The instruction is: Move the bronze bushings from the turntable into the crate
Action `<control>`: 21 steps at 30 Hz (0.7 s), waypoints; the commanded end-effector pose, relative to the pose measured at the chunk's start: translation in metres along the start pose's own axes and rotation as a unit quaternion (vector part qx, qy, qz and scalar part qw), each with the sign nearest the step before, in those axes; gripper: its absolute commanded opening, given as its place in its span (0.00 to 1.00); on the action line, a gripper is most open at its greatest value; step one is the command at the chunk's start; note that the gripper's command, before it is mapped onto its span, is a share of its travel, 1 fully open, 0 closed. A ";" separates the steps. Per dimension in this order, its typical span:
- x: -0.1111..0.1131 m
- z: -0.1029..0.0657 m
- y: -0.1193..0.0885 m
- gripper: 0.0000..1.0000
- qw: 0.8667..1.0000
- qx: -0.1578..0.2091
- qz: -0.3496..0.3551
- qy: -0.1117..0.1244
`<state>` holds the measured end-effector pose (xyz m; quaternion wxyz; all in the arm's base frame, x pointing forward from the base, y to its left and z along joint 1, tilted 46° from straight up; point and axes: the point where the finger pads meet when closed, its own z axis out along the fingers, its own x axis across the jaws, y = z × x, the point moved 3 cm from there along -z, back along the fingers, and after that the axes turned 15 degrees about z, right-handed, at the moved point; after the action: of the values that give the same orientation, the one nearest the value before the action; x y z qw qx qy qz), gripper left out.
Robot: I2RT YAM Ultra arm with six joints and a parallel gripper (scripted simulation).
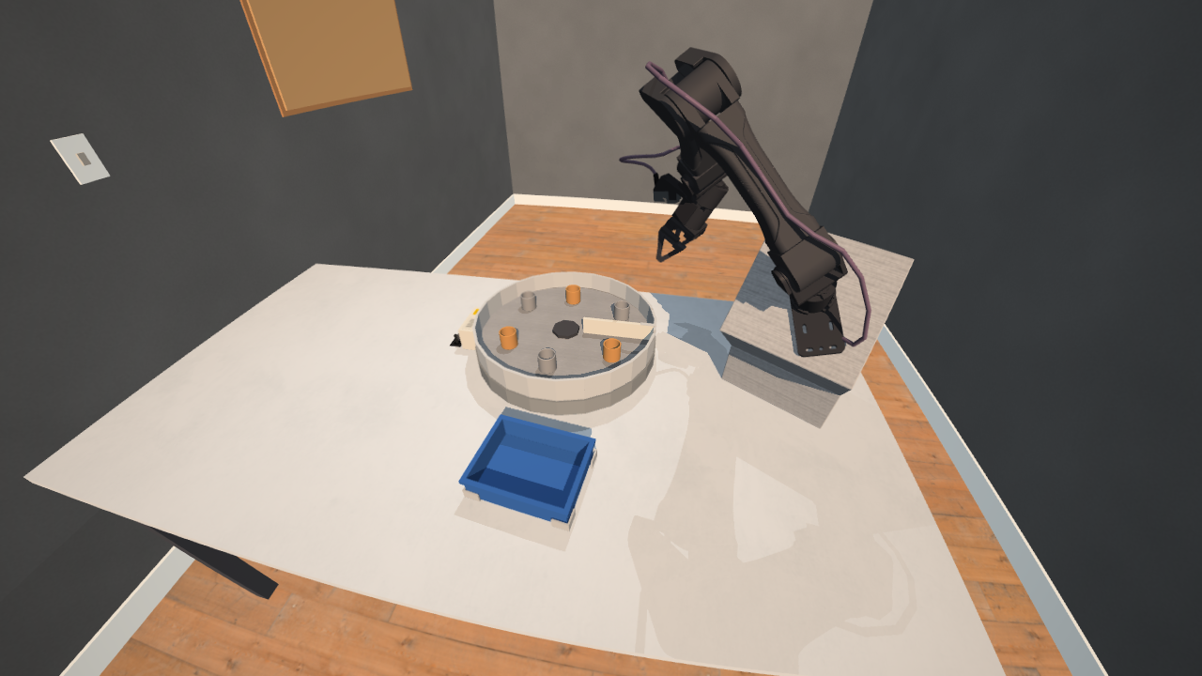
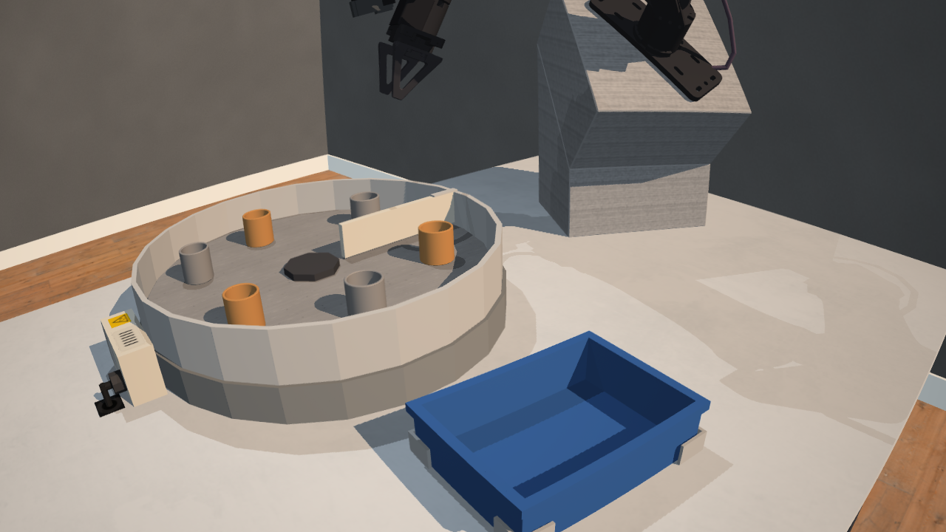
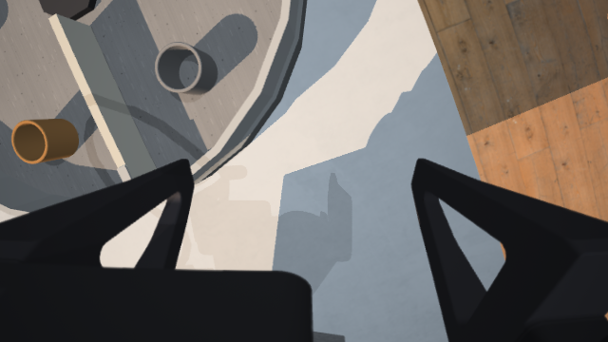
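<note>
The round turntable (image 1: 562,393) (image 2: 284,357) (image 3: 28,66) has a high pale rim. Three orange-brown bronze bushings stand upright on it: one at the back (image 1: 572,295) (image 2: 257,228), one at the left front (image 1: 508,338) (image 2: 243,307), and one beside the divider (image 1: 611,350) (image 2: 435,244) (image 3: 62,139). Three grey steel bushings (image 1: 528,300) (image 1: 547,361) (image 1: 621,311) stand between them. The blue crate (image 1: 513,509) (image 2: 615,473) is empty. My gripper (image 1: 665,253) (image 2: 391,95) (image 3: 302,171) is open and empty, high beyond the turntable's edge on the arm's side.
A cream divider (image 1: 617,328) (image 2: 397,224) (image 3: 92,97) crosses from near the black hub (image 1: 565,329) (image 2: 311,266) to the rim. A cream box (image 1: 467,330) (image 2: 135,363) adjoins the turntable's outer wall. The arm's grey pedestal (image 1: 777,386) (image 2: 638,205) stands to the right.
</note>
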<state>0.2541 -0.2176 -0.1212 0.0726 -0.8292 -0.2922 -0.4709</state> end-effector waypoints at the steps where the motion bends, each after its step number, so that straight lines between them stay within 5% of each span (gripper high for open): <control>1: 0.000 -0.003 0.004 1.00 1.000 -0.006 -0.003 -0.001; 17: 0.000 -0.003 0.004 1.00 1.000 -0.006 -0.003 -0.001; 21: 0.020 -0.003 0.017 1.00 0.999 0.009 -0.035 -0.010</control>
<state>0.2555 -0.2155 -0.1207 0.0750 -0.8298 -0.2970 -0.4664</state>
